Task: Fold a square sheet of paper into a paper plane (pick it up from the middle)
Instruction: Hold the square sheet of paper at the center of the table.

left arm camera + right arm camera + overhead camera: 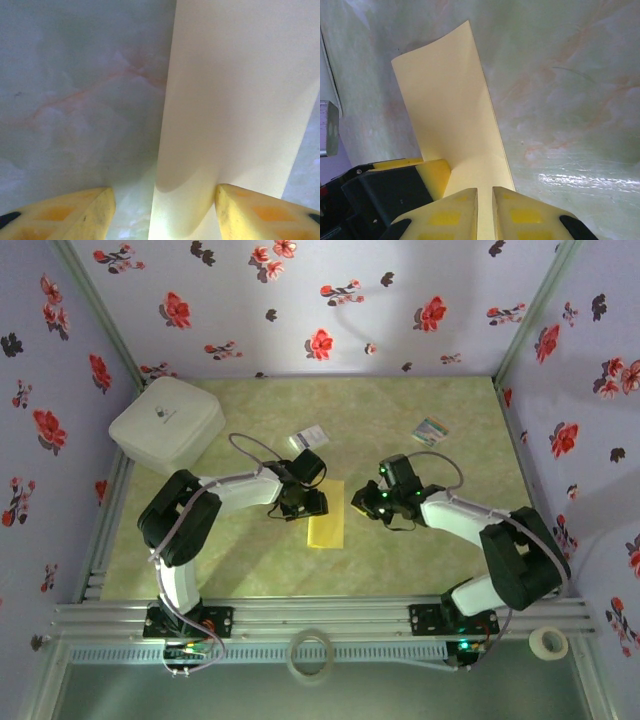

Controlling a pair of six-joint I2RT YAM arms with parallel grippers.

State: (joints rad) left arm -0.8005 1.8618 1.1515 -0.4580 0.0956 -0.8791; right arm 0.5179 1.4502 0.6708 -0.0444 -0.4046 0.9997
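Paper: yellow sheet (pixel 327 518) mid counter (pixel 240 560), btwn the two grippers; from above it reads as a narrow strip.
L gripper (pixel 300 508): at paper's left edge, low over it; jaws apart. Wrist view: gripper (pixel 162 215) straddles the sheet's long edge, paper (pixel 235 100) running away from it, right fingertip (pixel 260 215) over the sheet, left one over bare counter.
R gripper (pixel 366 504): at paper's right edge. Wrist view: gripper (pixel 485 210) w/ jaws nearly together, clear of the paper (pixel 450 100), which lies on the counter beyond it.
Box: white, lidded (pixel 166 424), far-left corner.
Cards: white card (pixel 308 438) and striped card (pixel 432 430), both beyond the arms, apart from paper.
Tape: two rolls (pixel 310 652) (pixel 548 642) on near rail.
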